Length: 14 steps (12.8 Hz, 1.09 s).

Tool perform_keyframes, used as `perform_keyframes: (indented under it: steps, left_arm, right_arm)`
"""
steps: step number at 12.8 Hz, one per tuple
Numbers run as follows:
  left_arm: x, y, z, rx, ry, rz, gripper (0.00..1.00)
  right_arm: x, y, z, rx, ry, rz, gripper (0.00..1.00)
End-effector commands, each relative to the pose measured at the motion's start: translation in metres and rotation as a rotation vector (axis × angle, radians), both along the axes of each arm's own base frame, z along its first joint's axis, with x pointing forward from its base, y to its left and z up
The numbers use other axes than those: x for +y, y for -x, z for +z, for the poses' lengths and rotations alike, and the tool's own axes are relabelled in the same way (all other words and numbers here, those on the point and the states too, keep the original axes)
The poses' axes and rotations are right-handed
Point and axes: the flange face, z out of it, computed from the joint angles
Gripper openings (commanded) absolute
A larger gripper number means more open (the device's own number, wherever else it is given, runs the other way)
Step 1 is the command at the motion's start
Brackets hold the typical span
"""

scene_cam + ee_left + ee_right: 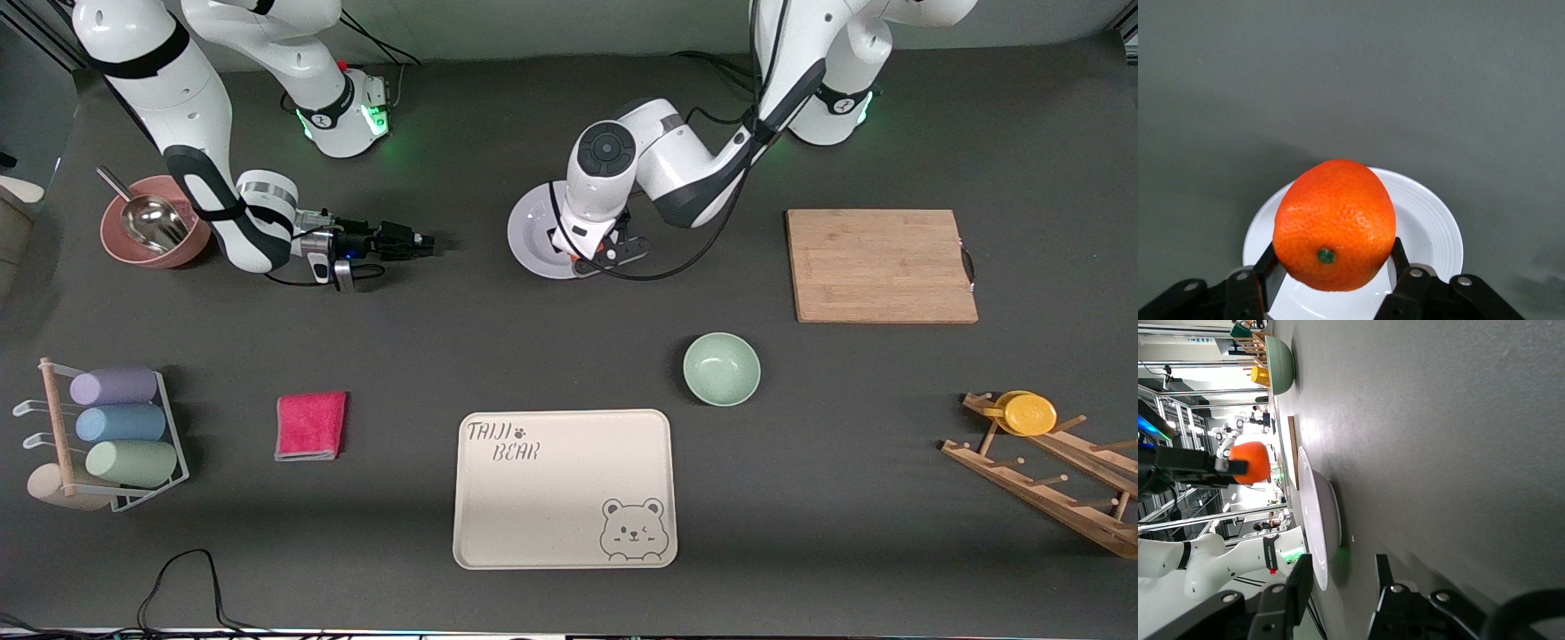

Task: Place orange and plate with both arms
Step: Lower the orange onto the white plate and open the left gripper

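Left gripper (1328, 283) clamped on orange (1335, 223) over plate (1431, 220), right gripper (1338, 587) open beside its rim; risks rolling off if dropped from height.

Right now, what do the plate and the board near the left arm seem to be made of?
The plate looks like glazed white ceramic, possibly melamine: it is glossy, with fine concentric ridges on the wide rim. The board looks like bamboo or light wood with a matt finish: pale parallel strips and grain show. The left gripper holds the orange, real or plastic, I cannot tell, above the plate.
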Motion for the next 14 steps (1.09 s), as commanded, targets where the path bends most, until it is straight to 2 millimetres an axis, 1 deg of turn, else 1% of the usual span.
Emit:
perform_keyframes:
  steps: [1,3,5,7,9,10,11,14]
  left_arm:
    - [-0.020,0.014,-0.020,-0.011,-0.004,0.010,0.00]
    - [-0.024,0.018,-0.034,-0.001,0.003,0.010,0.00]
    - [-0.032,0.031,-0.042,0.007,0.004,0.028,0.00]
    - [-0.038,0.041,-0.045,0.012,-0.001,0.017,0.00]
    - [-0.038,0.043,-0.052,0.023,-0.001,0.030,0.00]
    - [-0.038,0.042,-0.053,0.025,-0.005,0.054,0.51]
    - [-0.039,0.045,-0.053,0.024,-0.007,0.054,1.00]
    - [-0.039,0.043,-0.050,0.021,-0.008,0.062,1.00]
  right_arm:
    - [0.002,-0.001,-0.006,-0.018,-0.007,-0.006,0.45]
    - [0.002,-0.002,-0.005,-0.019,-0.007,-0.006,0.45]
    - [0.002,-0.002,-0.005,-0.019,-0.007,-0.006,0.45]
    - [0.003,-0.001,-0.006,-0.018,-0.008,-0.005,0.45]
    - [0.003,-0.001,-0.006,-0.016,-0.008,-0.003,0.45]
    - [0.003,0.000,-0.007,-0.015,-0.007,-0.003,0.45]
    - [0.003,0.000,-0.007,-0.015,-0.007,-0.003,0.45]
    - [0.003,0.000,-0.007,-0.016,-0.007,-0.003,0.45]
